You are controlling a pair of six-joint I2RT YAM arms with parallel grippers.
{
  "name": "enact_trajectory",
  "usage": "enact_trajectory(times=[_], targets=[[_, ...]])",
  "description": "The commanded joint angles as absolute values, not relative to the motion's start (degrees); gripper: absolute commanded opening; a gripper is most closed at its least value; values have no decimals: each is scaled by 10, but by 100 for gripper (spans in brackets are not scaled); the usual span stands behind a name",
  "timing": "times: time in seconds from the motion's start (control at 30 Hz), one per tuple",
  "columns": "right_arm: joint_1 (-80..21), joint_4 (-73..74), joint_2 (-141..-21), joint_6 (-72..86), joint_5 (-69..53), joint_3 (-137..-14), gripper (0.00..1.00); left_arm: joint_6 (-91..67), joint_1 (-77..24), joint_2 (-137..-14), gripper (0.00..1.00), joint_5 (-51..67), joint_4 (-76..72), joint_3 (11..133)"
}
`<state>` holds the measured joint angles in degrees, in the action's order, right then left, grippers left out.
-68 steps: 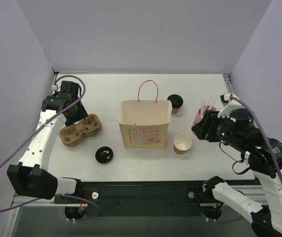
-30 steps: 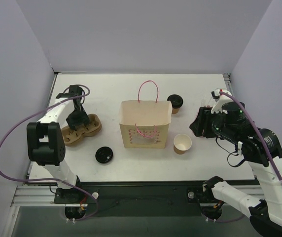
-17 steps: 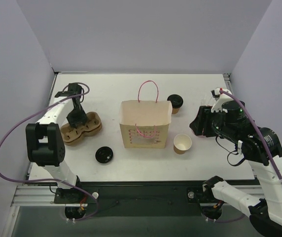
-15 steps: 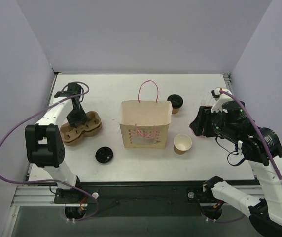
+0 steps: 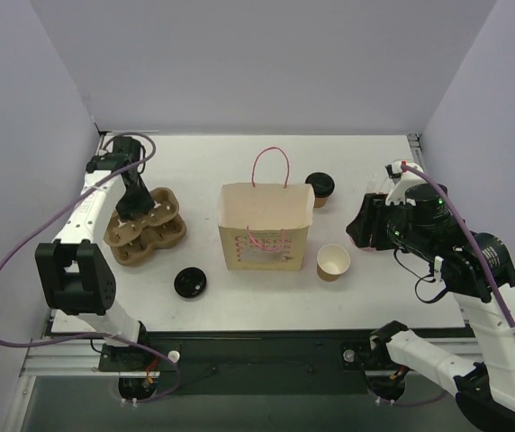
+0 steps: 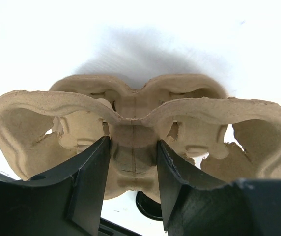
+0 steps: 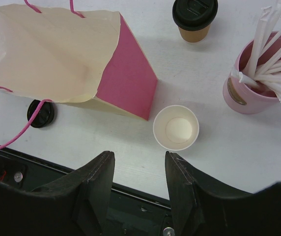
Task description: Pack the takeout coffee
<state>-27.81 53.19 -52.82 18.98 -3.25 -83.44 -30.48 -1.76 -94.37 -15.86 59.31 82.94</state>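
Cups of brown paper number two. One is the takeout coffee (image 5: 320, 186), upright and capped by its black lid, standing on the desk (image 5: 194, 162) just beside the far right corner of the paper bag (image 5: 265, 236). The other is an open cup (image 5: 333, 261), also upright, near the bag's near right corner and showing only its cream-white bottom.

Black lids also number two: the one on the coffee, and a loose lid (image 5: 190, 283) lying flat off the bag's near left corner.

One paper bag stands upright mid-desk with its mouth open. It has two pink cord handles, one arching up at the far side and one drooping over the near face. What lies inside it I cannot tell.

One pink cup (image 7: 246, 93) sits to the bag's right, beyond the coffee, and holds a bundle of white wrapped straws (image 7: 266, 34), too crowded to count.

Two pulp cup carriers (image 5: 154, 236), one above the other, are to the bag's left, well apart from it and tilted. No cup sits in the pockets that show.

The left gripper (image 6: 133, 164) has its jaws clamped on the upper carrier's middle bridge, one finger on each side of it. The right gripper (image 7: 139, 162) hangs over the desk to the right of the bag, its jaws parted with nothing between them, and the open cup is below and ahead of them.
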Motion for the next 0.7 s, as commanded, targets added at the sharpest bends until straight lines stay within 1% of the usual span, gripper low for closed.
enact_trajectory(times=[0.0,0.17,0.3,0.4,0.53,0.67], targets=[[-280,540,-532,185,-36,-850,46,-294,-20,-885,50,-155,630,923],[-280,540,-533,193,-40,-851,46,-304,-44,-889,49,-121,678,1055],[-280,541,-536,196,-51,-853,46,-330,-109,-899,49,-85,714,1192],[-280,541,-538,197,-54,-853,46,-360,-148,-922,48,-38,738,1251],[-280,541,-542,196,-59,-860,46,-389,-227,-950,46,0,746,1342],[-280,541,-541,197,-62,-859,46,-433,-270,-960,45,67,745,1377]])
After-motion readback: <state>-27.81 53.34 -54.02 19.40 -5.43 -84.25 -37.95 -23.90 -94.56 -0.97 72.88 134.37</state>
